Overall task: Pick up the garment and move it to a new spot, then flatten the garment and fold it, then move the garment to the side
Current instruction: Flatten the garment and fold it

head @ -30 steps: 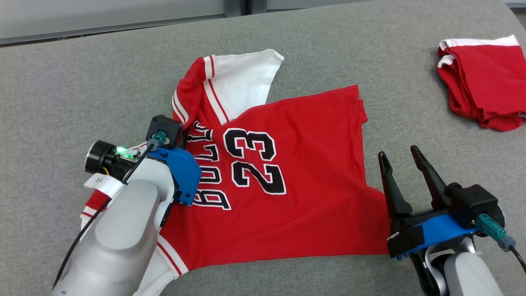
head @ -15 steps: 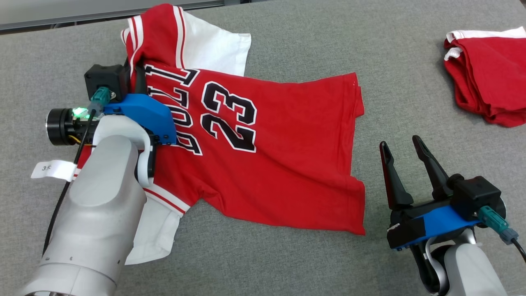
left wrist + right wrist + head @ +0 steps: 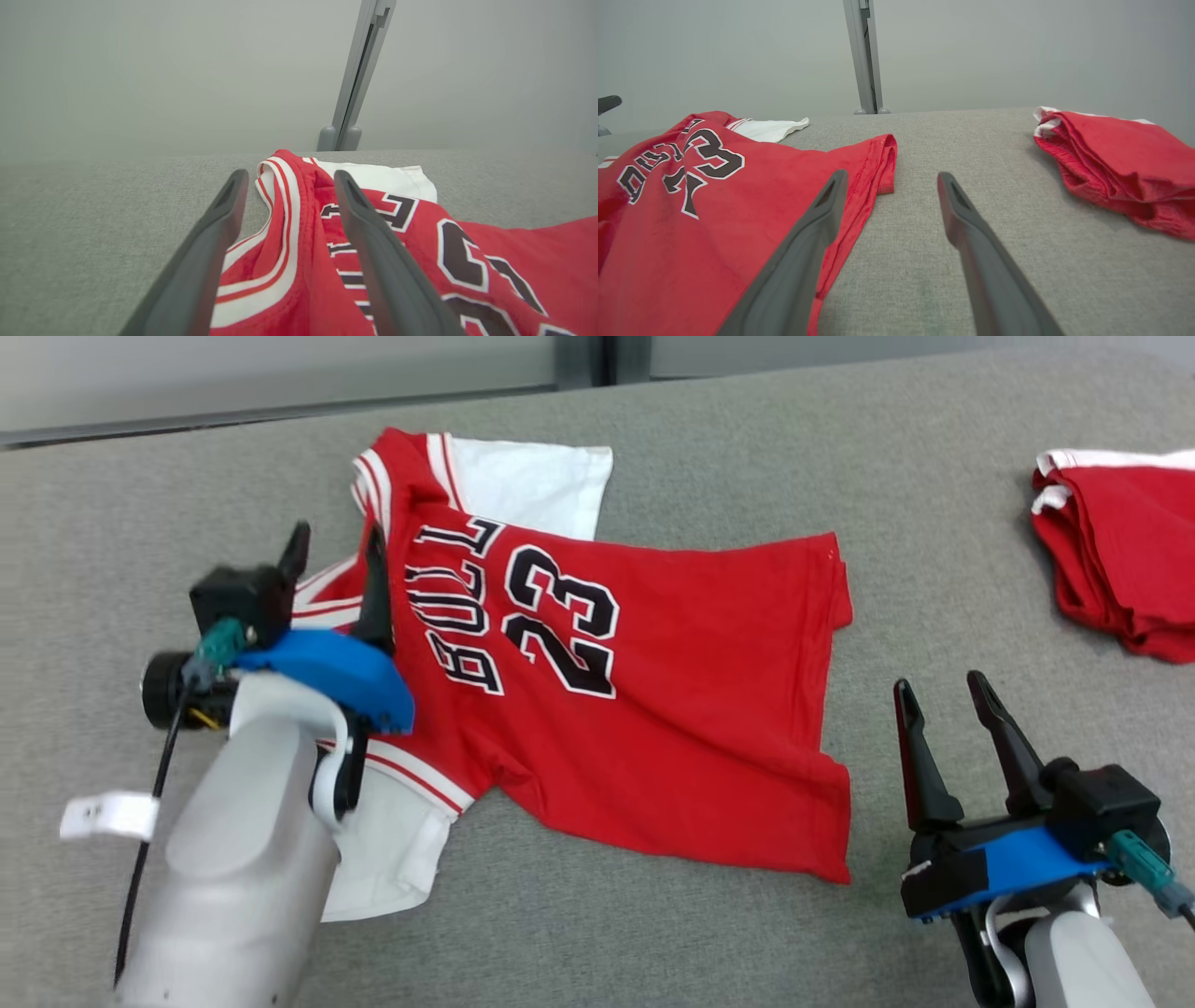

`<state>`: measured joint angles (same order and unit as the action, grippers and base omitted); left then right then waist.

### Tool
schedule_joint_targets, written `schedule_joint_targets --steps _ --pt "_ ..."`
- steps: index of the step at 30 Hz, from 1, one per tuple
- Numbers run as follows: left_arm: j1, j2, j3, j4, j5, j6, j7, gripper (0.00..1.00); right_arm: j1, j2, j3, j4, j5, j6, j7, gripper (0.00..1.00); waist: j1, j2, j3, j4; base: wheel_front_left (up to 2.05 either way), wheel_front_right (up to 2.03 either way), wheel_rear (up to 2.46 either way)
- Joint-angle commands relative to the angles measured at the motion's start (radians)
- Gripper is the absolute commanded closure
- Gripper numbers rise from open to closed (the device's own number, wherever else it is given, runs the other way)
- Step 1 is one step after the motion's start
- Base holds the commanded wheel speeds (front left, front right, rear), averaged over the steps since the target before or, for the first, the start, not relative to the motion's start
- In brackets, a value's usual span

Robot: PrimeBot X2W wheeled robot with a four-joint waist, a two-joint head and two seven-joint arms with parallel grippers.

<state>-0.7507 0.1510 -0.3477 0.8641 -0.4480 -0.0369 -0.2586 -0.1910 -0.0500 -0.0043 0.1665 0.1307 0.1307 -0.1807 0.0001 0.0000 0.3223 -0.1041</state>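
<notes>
The red jersey carries the number "23" in black, white-edged figures, with the letters "BULL" beside it. A white tag has print too blurred to read.

The left arm is showing a pale grey shell, a blue plate at the wrist, a black block with a teal plug, and a thin black cable carrying a white tag. The right arm is wearing the same plate, block and plug. Both the left gripper and the right gripper are showing two long dark fingers.
</notes>
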Motion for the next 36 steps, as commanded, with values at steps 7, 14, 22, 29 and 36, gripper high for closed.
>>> schedule_joint_targets --steps 7,14,22,29,36 --pt "0.296 0.020 0.050 -0.292 0.027 0.031 -0.007 0.00 0.060 -0.001 -0.018 0.023 -0.032 0.000 -0.035 0.00 -0.0001 0.0000 -0.088 0.059 0.00 0.00 0.00" --pt "0.542 0.016 0.104 -0.503 0.046 0.069 -0.007 0.00 0.096 -0.001 -0.013 0.050 -0.007 0.000 -0.059 0.00 -0.0001 0.0000 -0.159 0.093 0.00 0.00 0.00" --pt "0.751 -0.011 0.133 -0.623 0.074 0.101 -0.008 0.00 0.143 -0.001 0.024 0.095 0.025 0.000 -0.078 0.00 -0.0001 0.0000 -0.227 0.102 0.00 0.00 0.00" --pt "0.807 -0.008 0.128 -0.646 0.082 0.105 -0.008 0.00 0.144 -0.001 0.057 0.124 0.023 0.000 -0.084 0.00 -0.0001 0.0000 -0.256 0.090 0.00 0.00 0.00" --pt "0.795 -0.004 0.114 -0.644 0.089 0.107 -0.002 0.00 0.124 -0.001 0.070 0.147 0.016 0.000 -0.085 0.00 -0.0001 0.0000 -0.269 0.086 0.00 0.00 0.00"
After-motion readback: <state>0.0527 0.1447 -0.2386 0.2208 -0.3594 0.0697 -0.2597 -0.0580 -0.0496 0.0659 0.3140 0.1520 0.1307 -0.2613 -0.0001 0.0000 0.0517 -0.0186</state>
